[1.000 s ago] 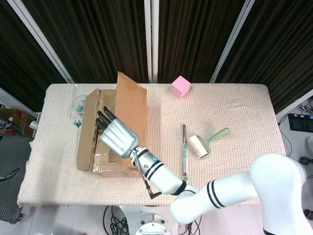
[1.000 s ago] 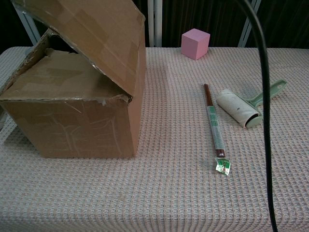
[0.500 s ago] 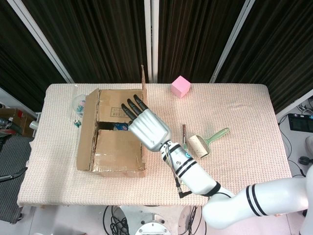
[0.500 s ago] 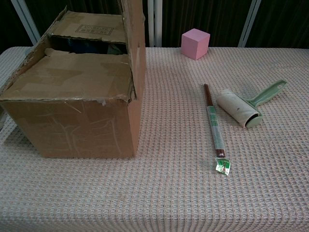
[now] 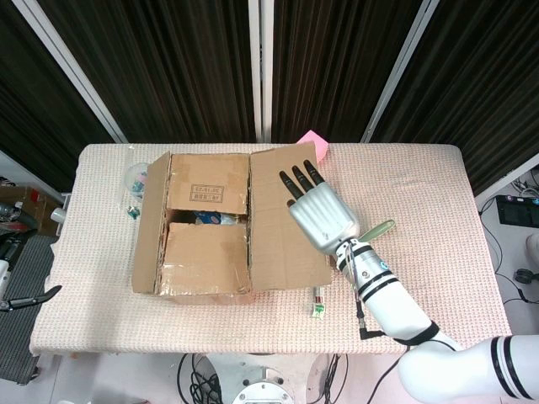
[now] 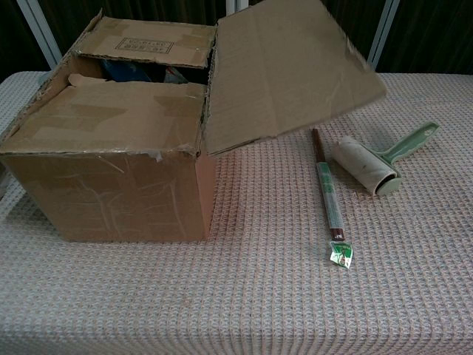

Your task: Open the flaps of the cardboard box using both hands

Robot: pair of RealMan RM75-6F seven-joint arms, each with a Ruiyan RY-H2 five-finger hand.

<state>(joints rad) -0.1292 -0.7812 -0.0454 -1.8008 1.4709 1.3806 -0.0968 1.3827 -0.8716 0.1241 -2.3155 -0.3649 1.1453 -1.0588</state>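
Note:
The cardboard box [image 5: 202,269] [image 6: 111,185] stands at the table's left. Its long right flap [image 5: 282,223] [image 6: 288,70] is swung out to the right and hangs above the table. The left flap [image 5: 150,223] stands tilted up. The two short inner flaps, far [image 5: 209,181] and near [image 5: 206,252], lie folded in, and blue contents [image 5: 210,219] show in the gap between them. My right hand [image 5: 320,210] lies with straight fingers over the right flap's outer edge, holding nothing. The chest view does not show it. My left hand is beside the table, at the far left.
A pink cube [image 5: 313,137] peeks out behind the opened flap. A lint roller [image 6: 366,166] with a green handle [image 5: 379,229] and a thin brown stick [image 6: 329,196] lie right of the box, partly under the flap. A clear round object [image 5: 135,177] sits left of the box.
The right flap has swung from upright over to the right and now lies spread outward. My right hand moved right with it, off the box top.

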